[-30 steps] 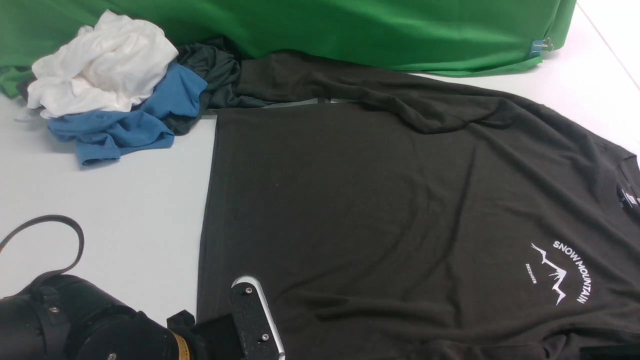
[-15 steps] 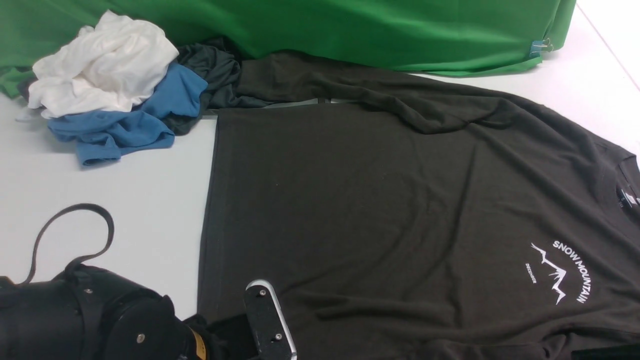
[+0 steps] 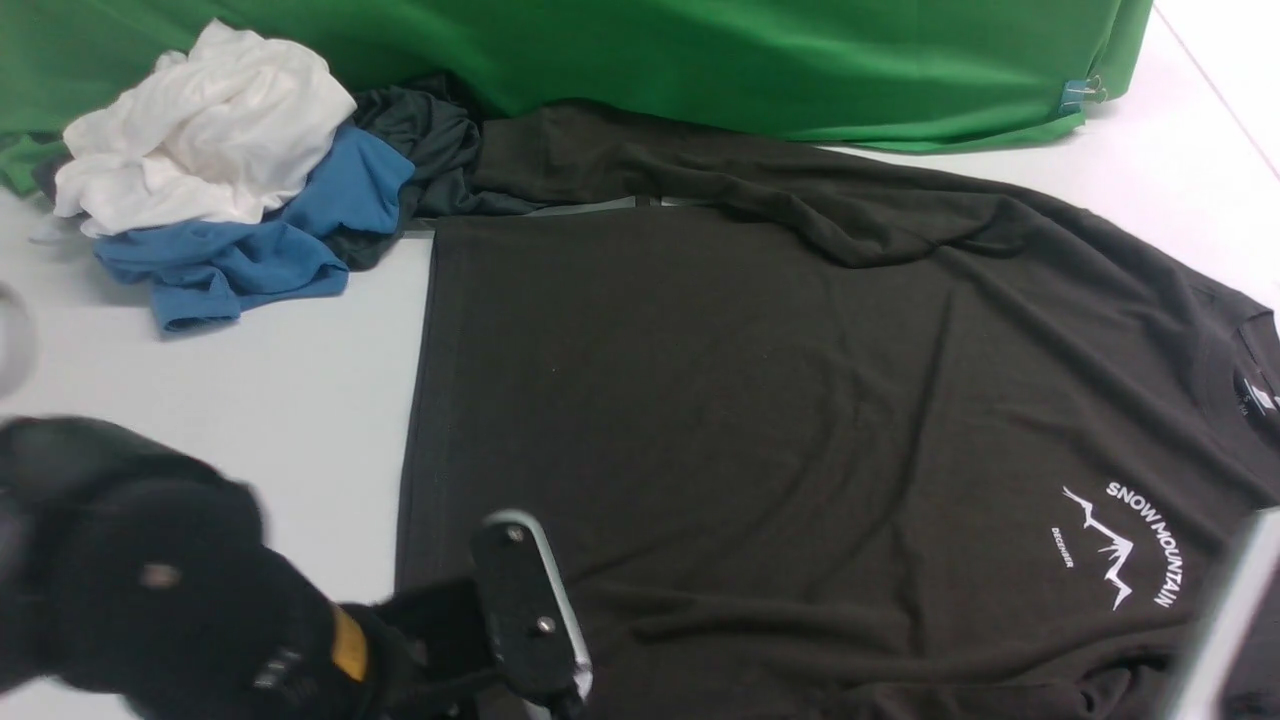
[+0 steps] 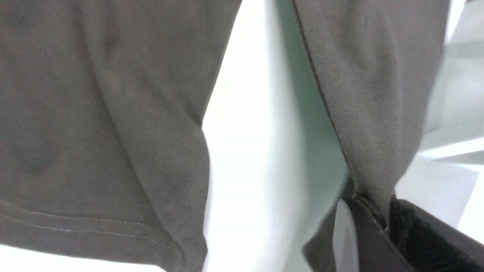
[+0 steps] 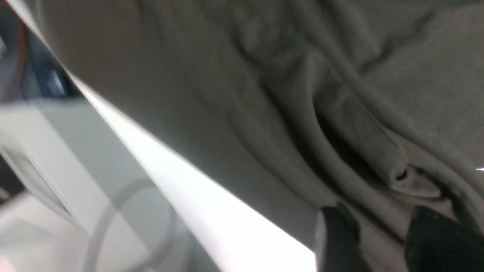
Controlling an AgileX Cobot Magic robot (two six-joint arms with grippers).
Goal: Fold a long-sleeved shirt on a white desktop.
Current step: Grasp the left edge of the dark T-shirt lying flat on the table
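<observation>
While left jaws clench long-sleeved shirt (image 3: 750, 400) edge, right jaws stand parted over its folds.

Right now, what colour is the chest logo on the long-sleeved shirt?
White logo on the charcoal-black long-sleeved shirt; it shows best in the front view.

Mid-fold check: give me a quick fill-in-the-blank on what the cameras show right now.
1. The left gripper is ___ on the long-sleeved shirt at its edge.
2. The chest logo reads SNOW ___.
3. The white garment lies on a ___ one.
4. The backdrop cloth is ___.
Missing: shut; MOUNTAIN; blue; green.
</observation>
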